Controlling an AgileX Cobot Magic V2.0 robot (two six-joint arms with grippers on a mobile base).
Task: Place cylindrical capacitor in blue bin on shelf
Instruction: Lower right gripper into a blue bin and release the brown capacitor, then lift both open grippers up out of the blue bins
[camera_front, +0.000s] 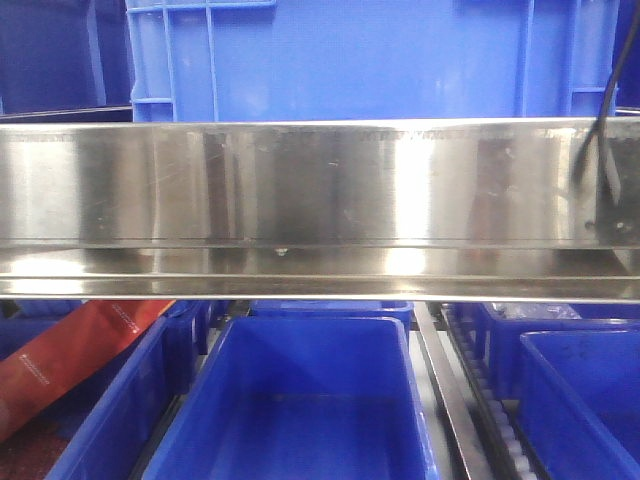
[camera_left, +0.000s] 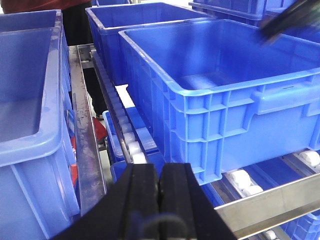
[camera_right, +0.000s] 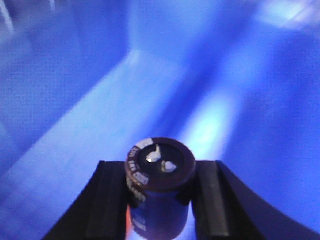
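Note:
In the right wrist view, my right gripper is shut on the cylindrical capacitor, a dark cylinder with two silvery terminals on its end and pale print on its side. It hangs inside a blue bin, above the bin's floor. In the left wrist view, my left gripper is shut with nothing in it, low in front of a large blue bin on the shelf rollers. The shelf's steel front rail spans the front view, with a blue bin standing above it.
More blue bins stand on the lower tier and beside the left gripper. A white roller track runs between bins. A red bag lies at lower left. A black cable hangs at the rail's right end.

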